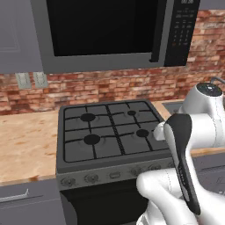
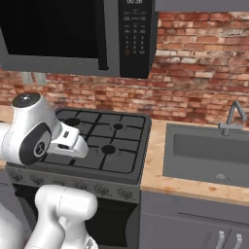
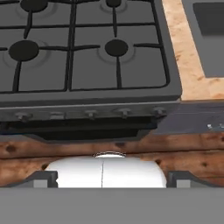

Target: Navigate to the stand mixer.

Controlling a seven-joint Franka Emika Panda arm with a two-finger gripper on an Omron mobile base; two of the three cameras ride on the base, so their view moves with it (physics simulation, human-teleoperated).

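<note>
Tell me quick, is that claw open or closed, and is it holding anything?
Claw: open, its two dark finger tips stand far apart, holding nothing.

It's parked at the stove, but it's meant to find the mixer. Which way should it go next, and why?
Probably drive sideways along the counter, perhaps leftward. Ahead are the stove and microwave; the sink sits right, bare counter left. No mixer stands here, so the direction is a guess.
</note>
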